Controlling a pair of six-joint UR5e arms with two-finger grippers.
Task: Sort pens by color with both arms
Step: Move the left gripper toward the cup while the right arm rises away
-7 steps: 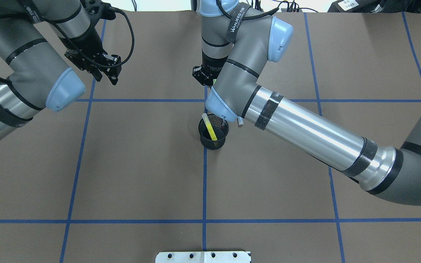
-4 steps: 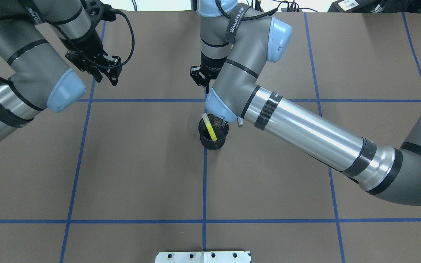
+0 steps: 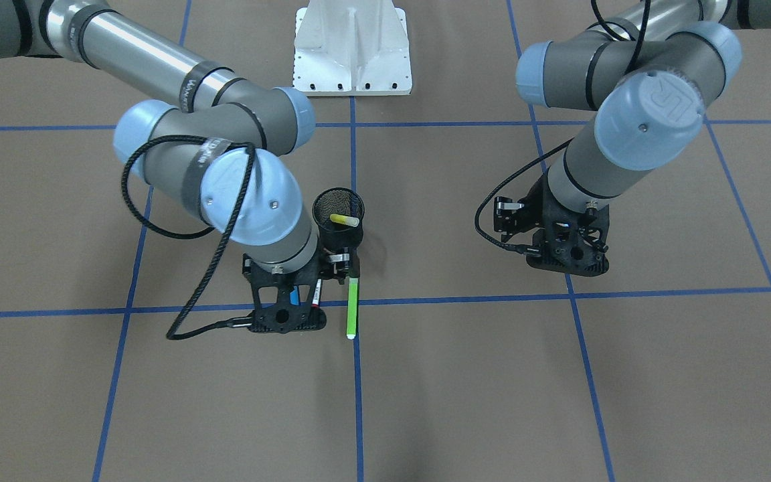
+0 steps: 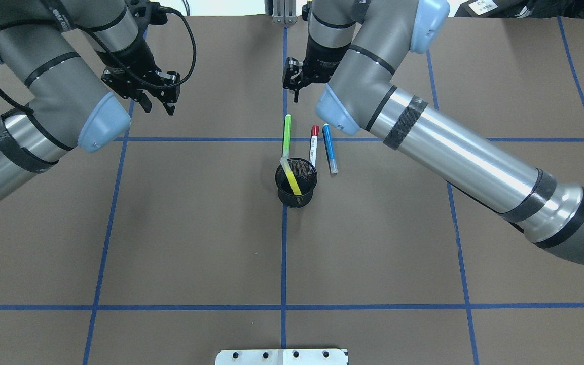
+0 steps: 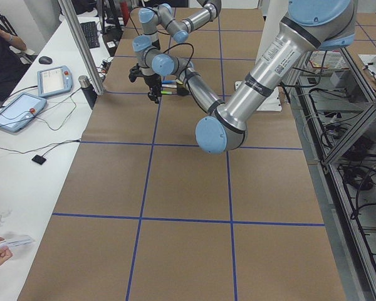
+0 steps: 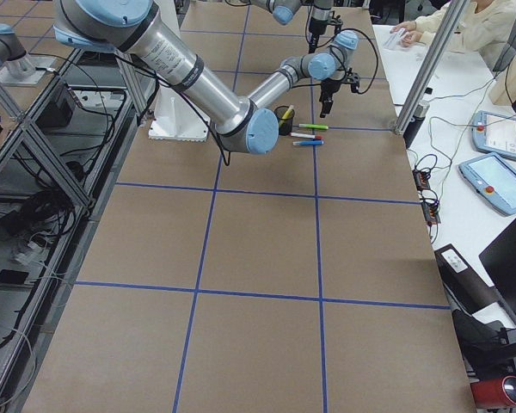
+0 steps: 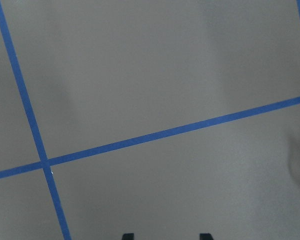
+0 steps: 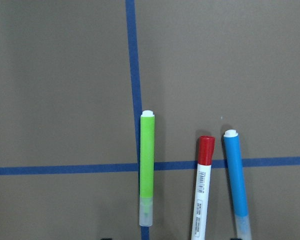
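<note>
Three pens lie side by side on the table just beyond the black mesh cup: the lime green pen, the white pen with red cap and the blue pen. The yellow pen leans inside the cup. The right wrist view shows the green pen, the red-capped pen and the blue pen below it. My right gripper hangs open and empty above the table, beyond the pens' far ends. My left gripper is open and empty, far left of the pens.
Brown paper with a blue tape grid covers the table. The robot's white metal base sits at the near edge. My right forearm stretches across the right half. Operators and tablets are at the far side table.
My right arm has pulled away toward the far edge, uncovering the green, red-capped and blue pens on the table. My left gripper has shifted slightly right.
</note>
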